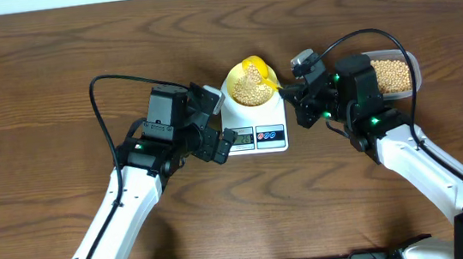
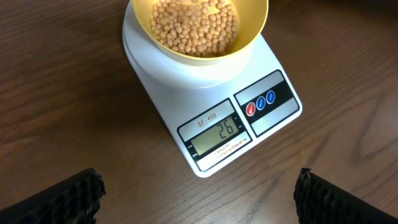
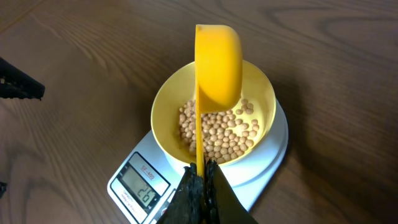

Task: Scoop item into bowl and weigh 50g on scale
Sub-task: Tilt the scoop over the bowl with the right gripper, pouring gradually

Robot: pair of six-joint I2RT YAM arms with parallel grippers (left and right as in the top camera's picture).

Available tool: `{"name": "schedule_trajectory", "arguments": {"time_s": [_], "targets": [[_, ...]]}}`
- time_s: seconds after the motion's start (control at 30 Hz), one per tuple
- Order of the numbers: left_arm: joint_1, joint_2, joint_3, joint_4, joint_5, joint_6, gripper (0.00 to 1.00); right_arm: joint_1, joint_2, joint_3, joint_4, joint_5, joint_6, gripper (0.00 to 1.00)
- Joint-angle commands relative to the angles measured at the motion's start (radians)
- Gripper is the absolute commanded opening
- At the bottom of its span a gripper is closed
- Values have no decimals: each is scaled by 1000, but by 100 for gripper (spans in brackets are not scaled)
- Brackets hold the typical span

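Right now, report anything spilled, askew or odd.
Nothing stands out. The beans lie inside the bowl, which sits on the scale; none show on the table. The right gripper holds the scoop above.

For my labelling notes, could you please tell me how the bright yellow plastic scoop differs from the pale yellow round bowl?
Colour: the bright yellow plastic scoop is deeper yellow than the pale yellow round bowl. Pose: the scoop hangs tipped above the bowl, handle pinched in the right arm's fingers; the bowl, holding tan beans, sits upright on the white digital scale. Size: the scoop's cup is narrower than the bowl. Both are yellow and rounded.
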State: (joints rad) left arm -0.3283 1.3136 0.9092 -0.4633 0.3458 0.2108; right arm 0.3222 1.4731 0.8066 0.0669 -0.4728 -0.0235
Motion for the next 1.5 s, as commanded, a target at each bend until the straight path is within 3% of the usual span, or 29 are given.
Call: {"name": "schedule_trajectory", "arguments": {"time_s": [0.0,0.73,0.9,1.47], "targets": [[5,7,-6,1,9,5,100,7,5,1,5,3,-27,1],[4,7,-6,1,9,5,100,7,5,1,4,3,-30,1],[4,7,-6,1,8,5,100,7,5,1,5,4,-114,1],[5,7,-6,1,8,5,100,6,5,1,4,4,-155,1]]}}
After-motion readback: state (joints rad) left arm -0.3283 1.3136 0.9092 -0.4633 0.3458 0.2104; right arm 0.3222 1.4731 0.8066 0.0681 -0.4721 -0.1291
